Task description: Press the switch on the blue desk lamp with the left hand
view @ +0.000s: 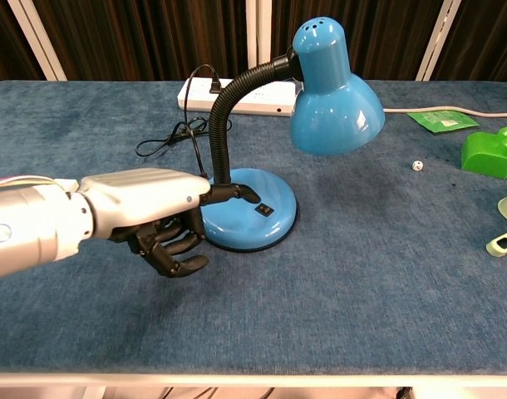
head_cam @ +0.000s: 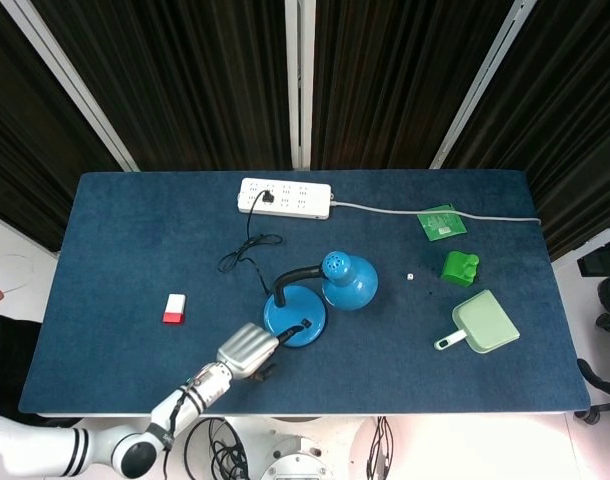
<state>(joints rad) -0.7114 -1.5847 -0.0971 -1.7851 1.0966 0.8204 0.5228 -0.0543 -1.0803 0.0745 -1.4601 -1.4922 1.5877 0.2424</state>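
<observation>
We judge the press nearly made but not done: our left hand (view: 154, 208) sits low over the near surface (view: 337, 307), one finger stretched out over the lamp (view: 262, 125) base with its tip just short of the switch (view: 264, 209), the other fingers curled under and holding nothing. The lamp stands mid-surface, shade dark, so lowering onto the switch is left. Our right hand is beside the right end of the table
</observation>
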